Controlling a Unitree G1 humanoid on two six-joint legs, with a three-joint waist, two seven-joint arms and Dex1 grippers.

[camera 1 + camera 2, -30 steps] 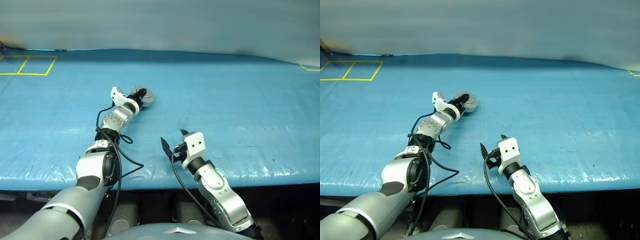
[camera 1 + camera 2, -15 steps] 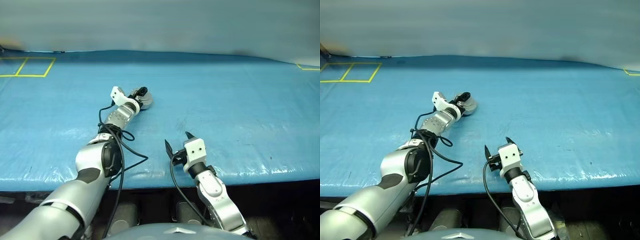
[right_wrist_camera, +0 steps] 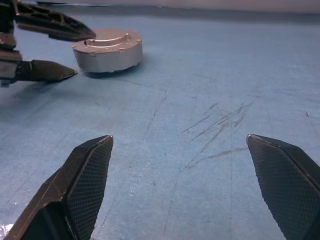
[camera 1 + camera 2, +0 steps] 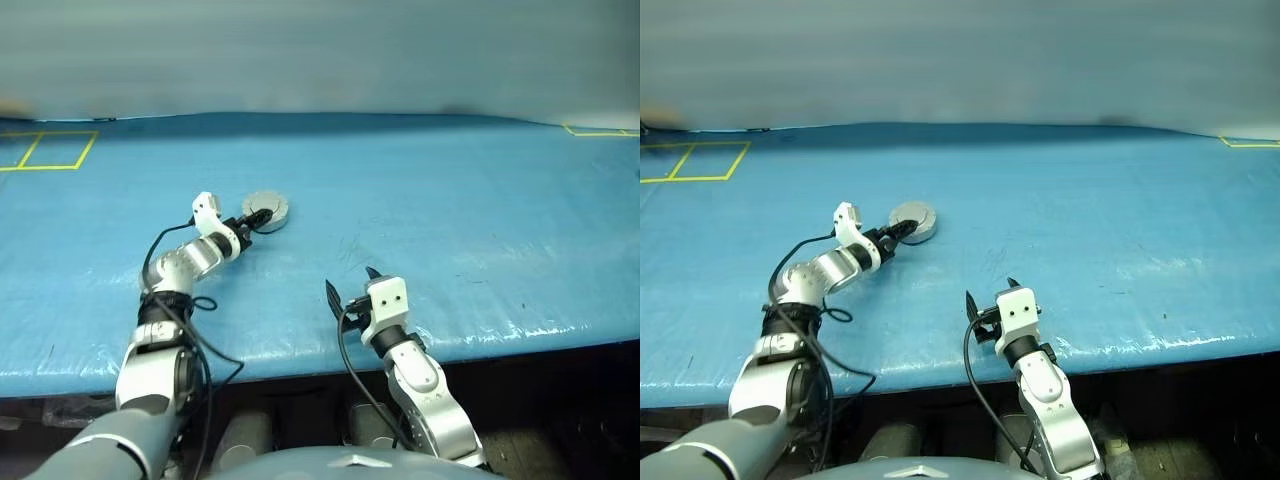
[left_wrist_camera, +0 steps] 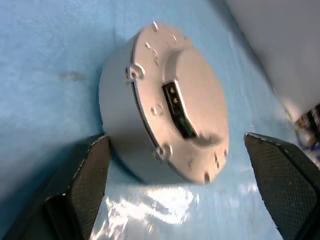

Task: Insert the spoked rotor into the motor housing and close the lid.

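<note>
Left wrist view shows the motor housing point(image 5: 162, 105) as a short, round, silver-grey metal can with a smooth matte side wall. The lid point(image 5: 185, 100) is shut flat over it: a plain disc with a raised central circle, small lugs spaced round its rim, and a dark rectangular slot showing two small brass-coloured contacts.

The housing rests on a blue sheet point(image 4: 450, 210) covering the table; the sheet is slightly glossy, wrinkled toward its near edge and marked with fine scuffs, visible in the right wrist view. Yellow tape lines point(image 4: 45, 150) form squares on the sheet at about 10 o'clock from the housing, well apart from it. A pale grey-blue wall runs behind the table at 12 o'clock.

My left gripper point(image 4: 252, 219) lies just beside the housing at its 8 o'clock side. Its jaws stand fully spread, one black textured finger point(image 5: 85, 185) to each side of the can, with a gap visible between one finger and the can; they grasp nothing.

My right gripper point(image 4: 350, 284) is near the table's front edge, at about 5 o'clock from the housing and well apart from it. Its jaws are also spread wide and carry nothing.
</note>
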